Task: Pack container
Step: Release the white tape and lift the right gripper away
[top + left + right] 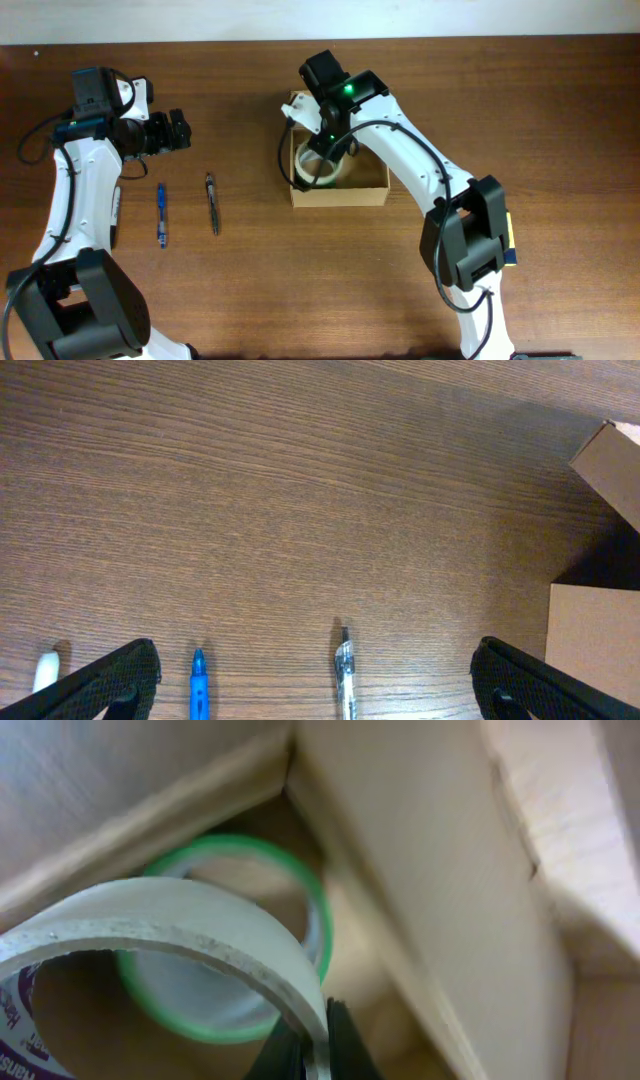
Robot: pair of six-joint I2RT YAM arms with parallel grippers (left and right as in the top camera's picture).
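A: Tan cardboard, a small rectangular box [340, 197], sits open-topped on the brown wooden desk [250, 290], and the right hand [325, 148] is right over its left half!

B: The wrist view tells it: the right hand [312, 1048] has its two dark fingers pinched tight on the rim of a cream-white tape roll [180, 920], with purple print on the inner core.

A: And underneath it?

B: A clear tape roll with a green rim [318, 930] lies flat on the floor of the box [420, 880], tucked into a corner. Whether the two rolls touch is too blurred to tell.

A: Over to the other arm.

B: The left hand [180, 131] hangs well apart from the box, fingers spread wide, gripping nothing. Its camera looks down on bare wood, with the box [595, 650] at the right edge.

A: Loose items?

B: A blue plastic pen [161, 214] and a slim dark-and-clear pen [212, 203] lie side by side on the desk, not touching. The dark one is nearer the box.
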